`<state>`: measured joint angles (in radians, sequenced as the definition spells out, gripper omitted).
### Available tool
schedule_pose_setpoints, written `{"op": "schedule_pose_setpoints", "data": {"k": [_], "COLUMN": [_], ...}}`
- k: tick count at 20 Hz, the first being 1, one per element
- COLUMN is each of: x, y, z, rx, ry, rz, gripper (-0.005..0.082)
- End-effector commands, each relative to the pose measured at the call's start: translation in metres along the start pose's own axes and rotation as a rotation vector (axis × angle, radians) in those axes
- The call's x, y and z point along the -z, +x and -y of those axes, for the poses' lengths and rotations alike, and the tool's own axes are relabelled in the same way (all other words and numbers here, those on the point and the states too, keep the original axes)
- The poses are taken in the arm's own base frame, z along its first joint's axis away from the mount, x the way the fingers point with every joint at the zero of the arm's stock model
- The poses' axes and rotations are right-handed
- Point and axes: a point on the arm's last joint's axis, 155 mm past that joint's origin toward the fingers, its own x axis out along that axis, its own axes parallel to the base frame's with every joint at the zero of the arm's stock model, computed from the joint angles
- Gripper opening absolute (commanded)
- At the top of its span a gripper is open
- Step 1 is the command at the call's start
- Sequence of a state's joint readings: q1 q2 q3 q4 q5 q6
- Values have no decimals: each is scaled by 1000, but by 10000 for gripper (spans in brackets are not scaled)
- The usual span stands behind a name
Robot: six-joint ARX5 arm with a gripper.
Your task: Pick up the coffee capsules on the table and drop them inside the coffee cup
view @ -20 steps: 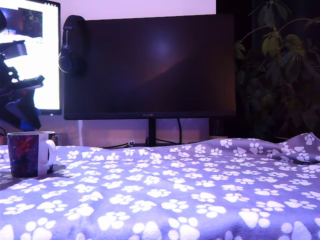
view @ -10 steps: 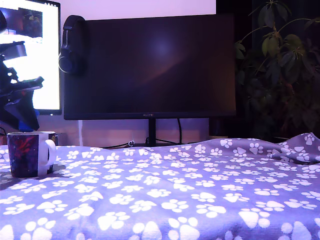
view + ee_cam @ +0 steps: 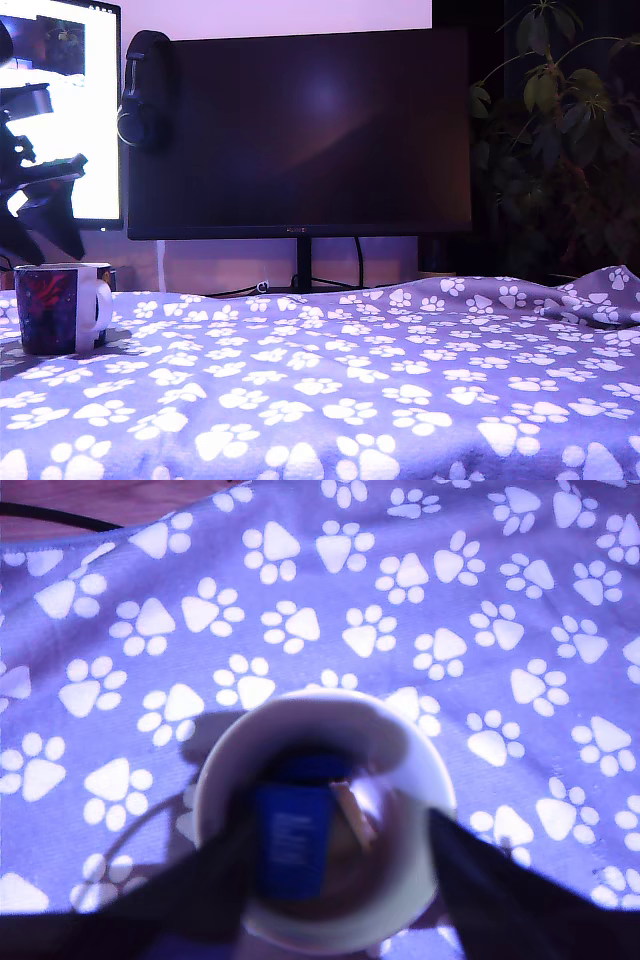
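1. The arm point(image 3: 35, 190) is a dark shape at the left edge of the exterior view, above the coffee cup point(image 3: 62, 307) and not touching it.
2. In the wrist view the hand point(image 3: 330, 880) hangs directly over the mouth of the cup. Its two dark fingers point(image 3: 500, 880) come in from the lower corners of the frame, one on each side of the rim.
3. The fingers stand wide apart and hold nothing, so the hand is open.
4. The blue capsule point(image 3: 292, 838) lies inside the cup, left of the centre of the opening in the wrist view. It looks blurred.
5. Just beside it there is a pale cream piece point(image 3: 350, 815), maybe the white capsule, but it is too unclear to say.
6. The cup has a white rim and a white handle, and its outside is printed in dark purple and red. It stands upright at the lower left of the exterior view.
7. The desk point(image 3: 380, 390) is covered with a lavender-blue cloth with white paw prints, and it fills the lower half of the exterior view.
8. Behind it a large dark monitor point(image 3: 300, 130) stands in the centre, with headphones point(image 3: 143, 90) hanging on its upper left corner.
9. A bright screen point(image 3: 85, 110) is at the upper left, and a leafy plant point(image 3: 560, 130) is at the right.
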<state>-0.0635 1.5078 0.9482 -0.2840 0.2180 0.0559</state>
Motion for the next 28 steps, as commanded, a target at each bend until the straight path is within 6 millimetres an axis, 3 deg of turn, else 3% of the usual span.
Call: {"op": "schedule_pose_setpoints", "data": {"k": [1,5,7,9,13,14,22,28], "x": [1,0,0,-1,-3,-5,-45,-45], "y": [3,3,3,2,-2,-5,-55,-86], "z": [-2,-2,-2,0,7,8,17,23], "rx": [-1,-4,-3,5,42,41,29,19], "ry": [-6,-6,-5,-5,-3,0,51,89], "rz": [-4,-1,2,3,12,21,211,367], "gripper": [558,547,487,375,18,-27,-23,-23]}}
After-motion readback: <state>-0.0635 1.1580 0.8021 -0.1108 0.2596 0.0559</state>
